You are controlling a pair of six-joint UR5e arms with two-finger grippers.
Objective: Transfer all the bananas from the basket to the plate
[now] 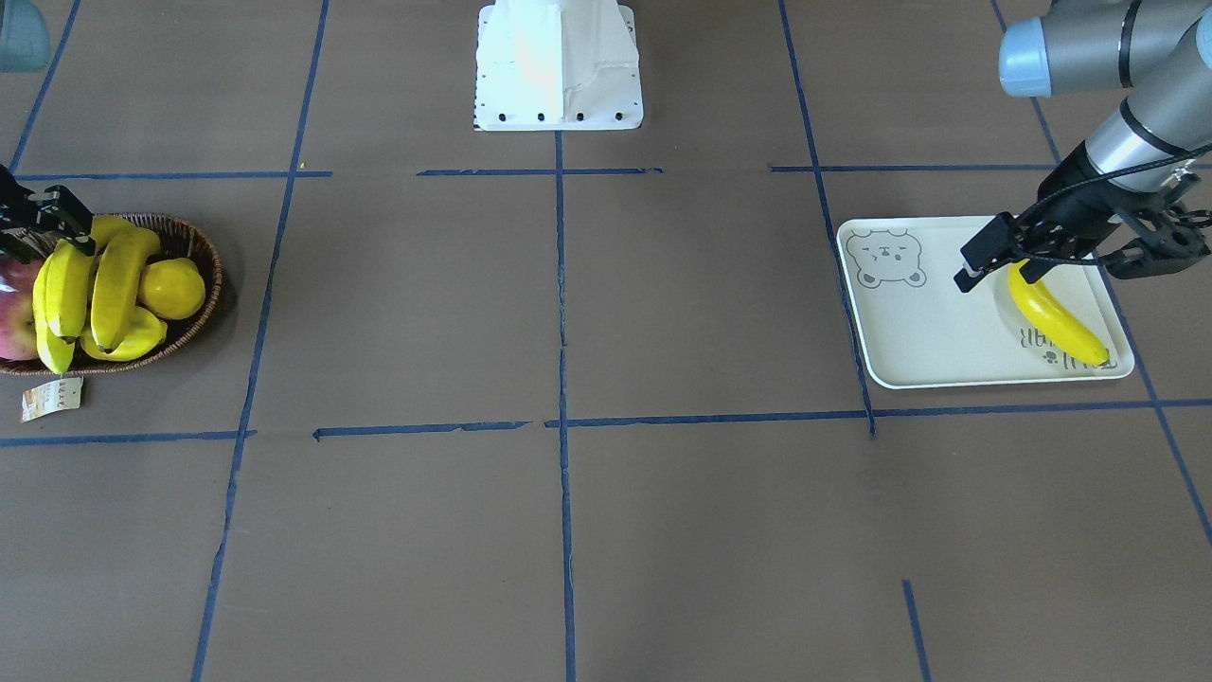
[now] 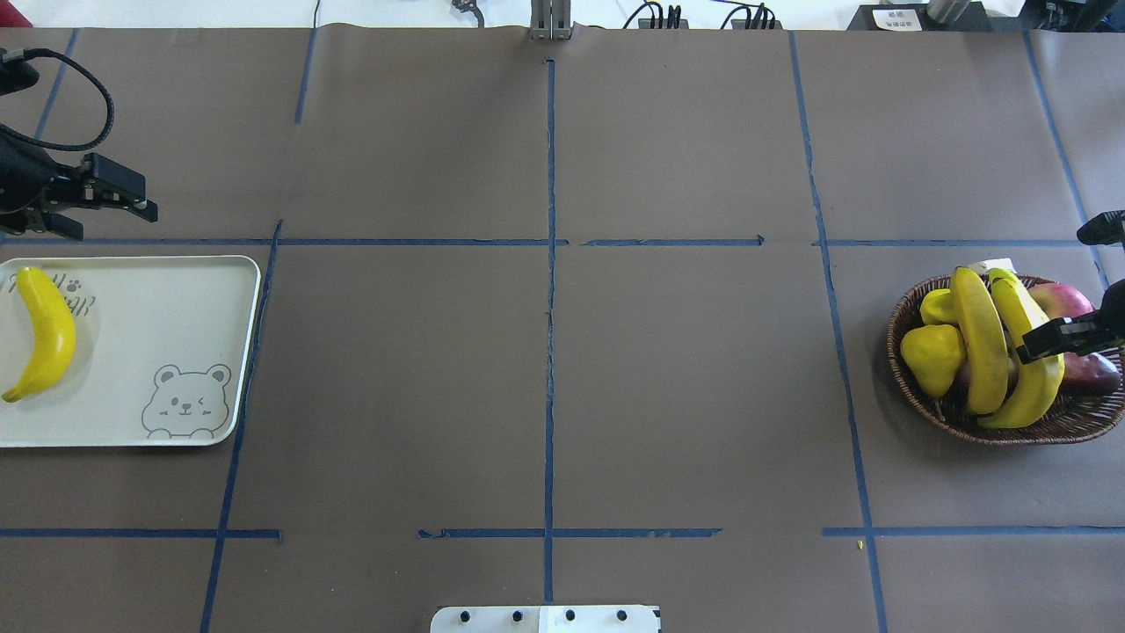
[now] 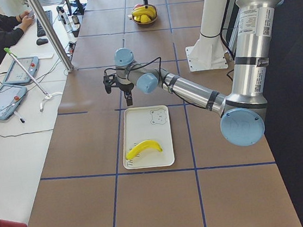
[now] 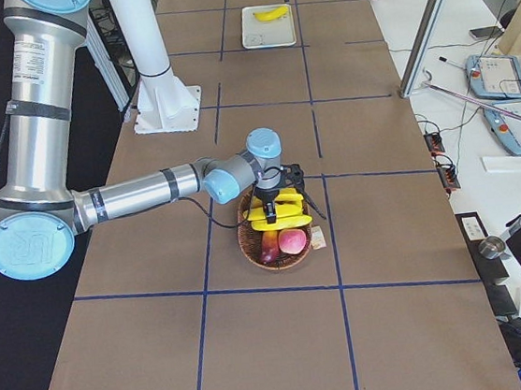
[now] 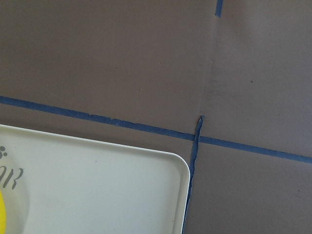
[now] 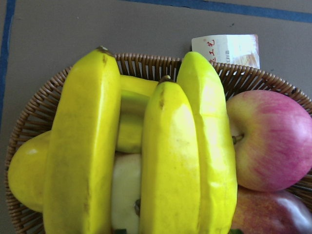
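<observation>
The left end effector (image 1: pixel 1150 248) hangs above the tabletop (image 1: pixel 663 313) beside the plate (image 1: pixel 909 350), its jaws looking parted and holding nothing. 1 banana (image 1: pixel 1056 322) lies on the plate next to the lettering, well apart from the bear print. The right end effector (image 1: pixel 52 220) sits low over the bananas (image 1: pixel 114 284) piled in the basket (image 1: pixel 204 303) alongside red apples (image 1: pixel 14 313). It grips nothing.

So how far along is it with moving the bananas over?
Done: one banana lies on the plate, and the left pincer hangs open and empty near it. In hand: the right pincer sits open over the basket, seemingly going for the next one. Left: three bananas in the basket, so roughly a quarter done.
</observation>
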